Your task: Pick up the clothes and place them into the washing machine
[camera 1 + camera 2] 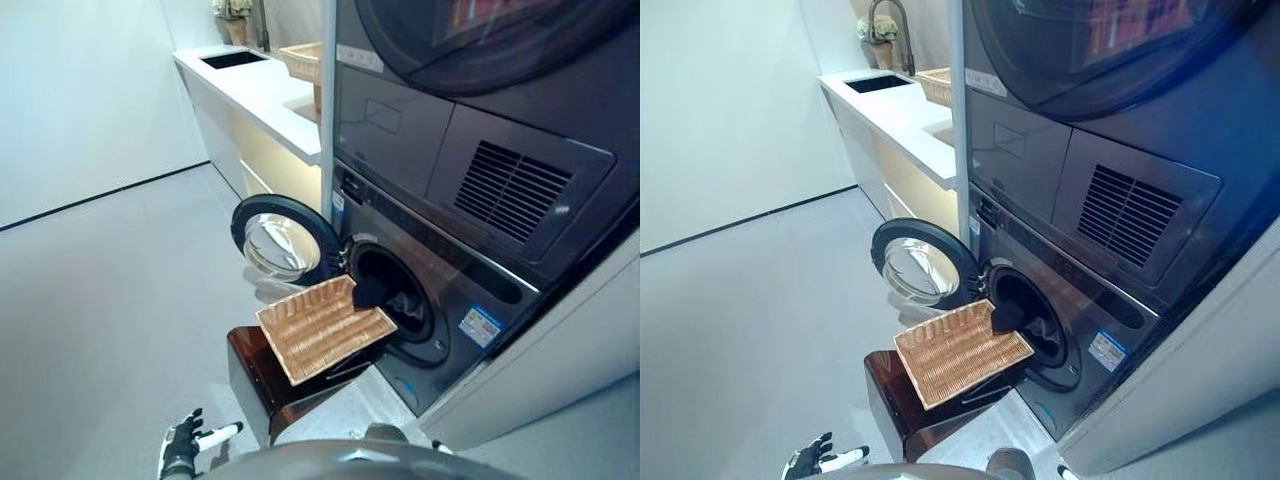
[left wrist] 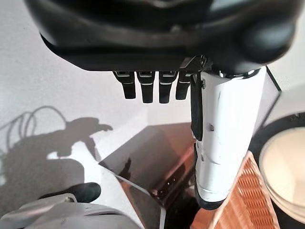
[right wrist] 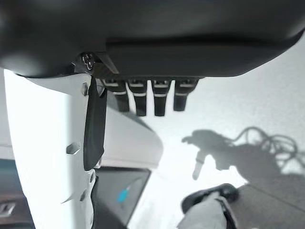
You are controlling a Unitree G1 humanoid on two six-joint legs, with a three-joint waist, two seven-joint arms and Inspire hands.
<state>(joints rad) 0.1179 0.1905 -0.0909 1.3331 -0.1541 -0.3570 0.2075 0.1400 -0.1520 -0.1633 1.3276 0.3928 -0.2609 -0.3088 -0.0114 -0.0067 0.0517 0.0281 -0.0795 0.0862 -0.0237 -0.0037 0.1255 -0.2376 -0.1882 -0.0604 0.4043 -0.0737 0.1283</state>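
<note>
Hands come first, both low and near the robot. One left hand (image 1: pixel 181 440) shows at the bottom edge of the eye views, above the floor (image 1: pixel 110 300); its fingers (image 2: pixel 143 86) are relaxed and loosely spread, the white-covered thumb (image 2: pixel 224 138) stands straight out, and it holds nothing. One right hand (image 3: pixel 138 57) shows in its own wrist view and just barely at the bottom edge of the eye views; its fingers (image 3: pixel 159 98) hang relaxed, the white thumb (image 3: pixel 52 157) is apart from them, and it is empty too.

Past the left hand stands one dark brown glossy box (image 1: pixel 262 372) on the floor, just in front of the washer. One wicker basket (image 1: pixel 322 327) lies tilted on the top of this box, its far edge reaching up to the drum opening; it looks empty.

One washer (image 1: pixel 440 300) has its round door (image 1: pixel 283 240) swung open to the left. One dark piece of clothes (image 1: pixel 372 288) sits in the mouth of the drum, at its left edge, just beside the far corner of the basket.

Farther back, one white worktop (image 1: pixel 260 95) runs along the wall, with one sink (image 1: pixel 233 59) and a second wicker basket (image 1: pixel 305 60) near its right edge.
</note>
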